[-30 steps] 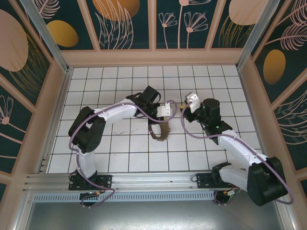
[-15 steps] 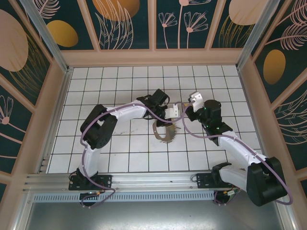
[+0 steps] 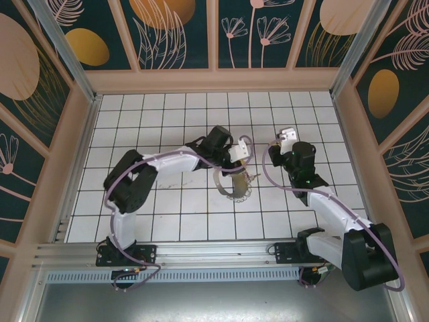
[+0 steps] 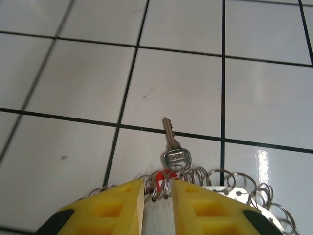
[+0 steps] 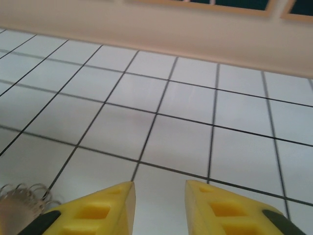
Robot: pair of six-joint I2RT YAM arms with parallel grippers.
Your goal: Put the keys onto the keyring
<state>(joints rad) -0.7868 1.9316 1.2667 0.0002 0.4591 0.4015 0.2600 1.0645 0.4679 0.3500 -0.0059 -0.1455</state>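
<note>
Top external: white-tiled table [image 3: 134, 107], floral walls [image 3: 174, 33].

A floppy pale-grey keyring [image 3: 235, 196], fringed with small metal rings, hangs looped at frame centre. One silver key [image 4: 172, 142] with a red tag [image 4: 164, 175] hangs at its fringe, lower centre of the left wrist view.

The left gripper [image 4: 157, 188] stands a narrow gap apart around the pale keyring [image 4: 230, 185] — a red-tagged key [image 4: 172, 147] hangs just beyond, over white tile [image 4: 73, 88].
</note>
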